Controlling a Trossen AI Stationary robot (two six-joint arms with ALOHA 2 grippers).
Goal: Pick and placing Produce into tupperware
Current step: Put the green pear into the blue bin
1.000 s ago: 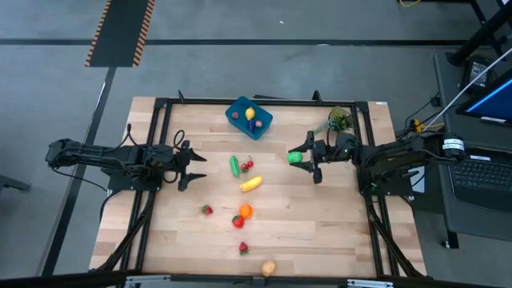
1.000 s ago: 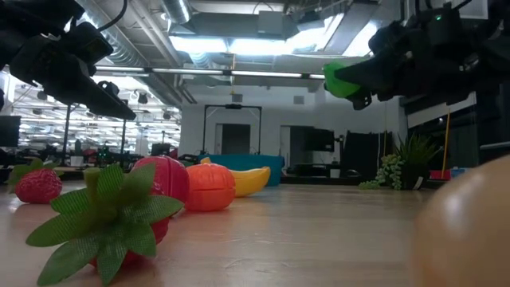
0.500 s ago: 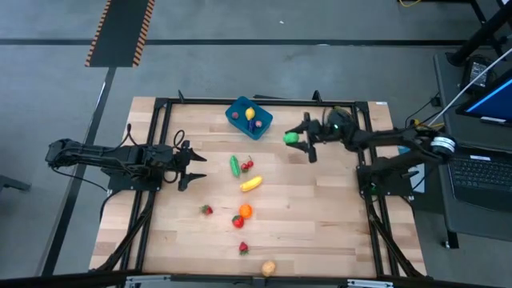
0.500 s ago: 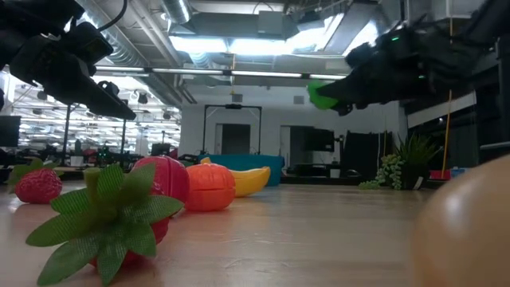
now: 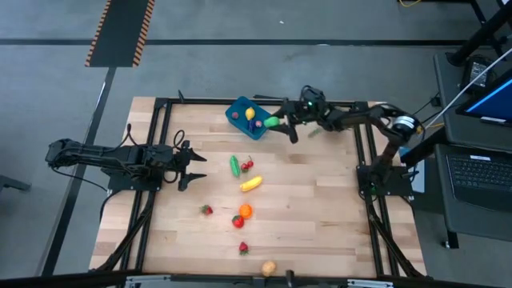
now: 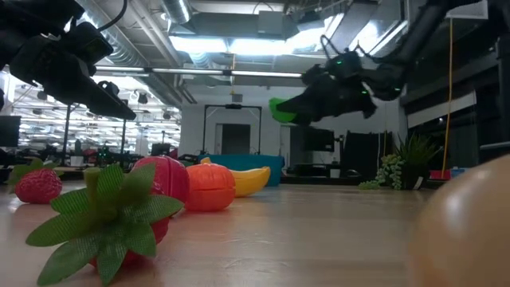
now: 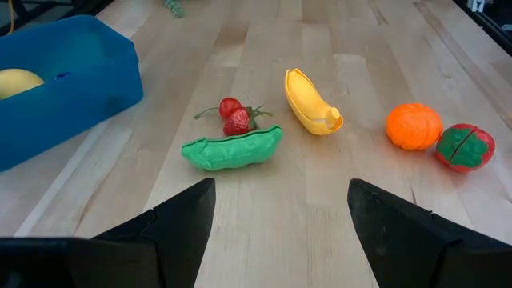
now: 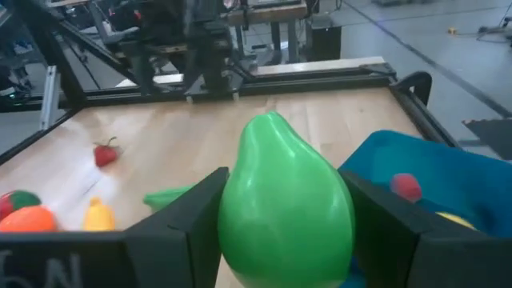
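Right tool [image 5: 276, 122]: your grip clamps the green pear [image 8: 284, 196], just beside the blue tupperware [image 5: 238, 109] | Left tool [image 5: 190, 166]: spread wide, empty, above tabletop [image 5: 320, 216], near pea pod [image 7: 232, 149]

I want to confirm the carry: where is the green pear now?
The green pear is held in the right gripper, in the air at the right edge of the blue tupperware, at the table's far side in the high view.

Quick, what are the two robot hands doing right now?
Left gripper: open, holding nothing.
Right gripper: closed on the green pear, by the blue container.
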